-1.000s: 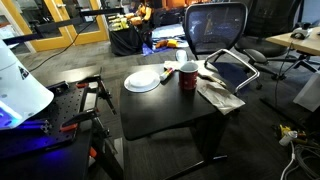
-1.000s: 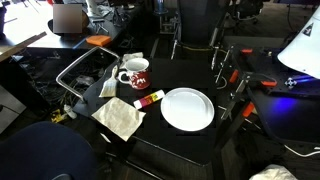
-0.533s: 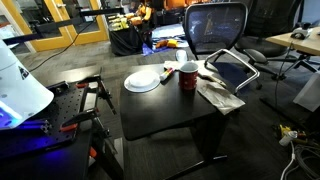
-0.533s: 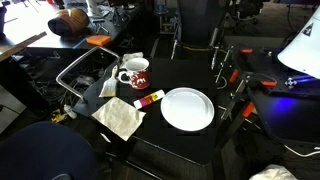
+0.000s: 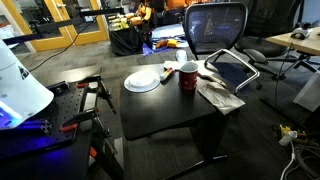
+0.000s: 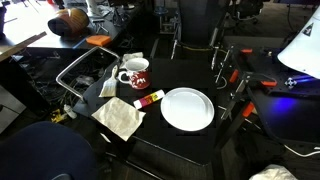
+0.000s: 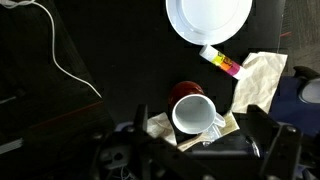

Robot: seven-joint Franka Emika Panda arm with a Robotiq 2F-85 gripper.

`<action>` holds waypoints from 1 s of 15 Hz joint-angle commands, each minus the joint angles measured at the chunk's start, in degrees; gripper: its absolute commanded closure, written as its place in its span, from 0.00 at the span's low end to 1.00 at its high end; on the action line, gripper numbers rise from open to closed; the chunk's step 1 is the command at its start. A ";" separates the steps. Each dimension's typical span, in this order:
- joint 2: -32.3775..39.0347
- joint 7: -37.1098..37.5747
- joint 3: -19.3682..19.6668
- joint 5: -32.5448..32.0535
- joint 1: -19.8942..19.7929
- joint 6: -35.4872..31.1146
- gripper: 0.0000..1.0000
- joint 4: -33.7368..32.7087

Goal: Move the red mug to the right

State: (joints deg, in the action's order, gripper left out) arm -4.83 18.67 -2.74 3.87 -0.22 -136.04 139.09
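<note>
The red mug [image 5: 188,76] stands upright on the black table [image 5: 165,110], next to the white plate [image 5: 143,81]; both show in both exterior views, the mug [image 6: 136,73] beside the plate [image 6: 188,108]. In the wrist view the mug [image 7: 192,108] shows its white inside from above, well below the camera. My gripper [image 7: 200,150] is open and empty, its two dark fingers spread wide at the bottom of the wrist view, high above the mug. The gripper is out of view in both exterior views.
A red-and-yellow glue stick [image 6: 148,99] lies between mug and plate. A crumpled cloth [image 6: 120,117] lies at the table edge by the mug. A mesh office chair [image 5: 215,30] and a metal-framed seat [image 5: 235,70] stand close to the table. Clamps [image 5: 95,92] stick out beside it.
Nothing on the table has moved. Only my gripper and an orange shape in the far background have shifted.
</note>
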 commanded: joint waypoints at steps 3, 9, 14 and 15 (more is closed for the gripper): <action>8.54 8.90 0.43 0.54 0.29 -4.57 0.00 -4.23; 19.76 13.77 2.24 1.82 1.60 -13.65 0.00 -9.22; 26.98 15.59 3.90 4.06 2.96 -16.42 0.00 -13.14; 28.01 15.52 4.02 4.78 3.14 -16.45 0.00 -13.79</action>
State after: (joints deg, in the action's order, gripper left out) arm 19.77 32.99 0.06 6.32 1.37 -151.70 128.22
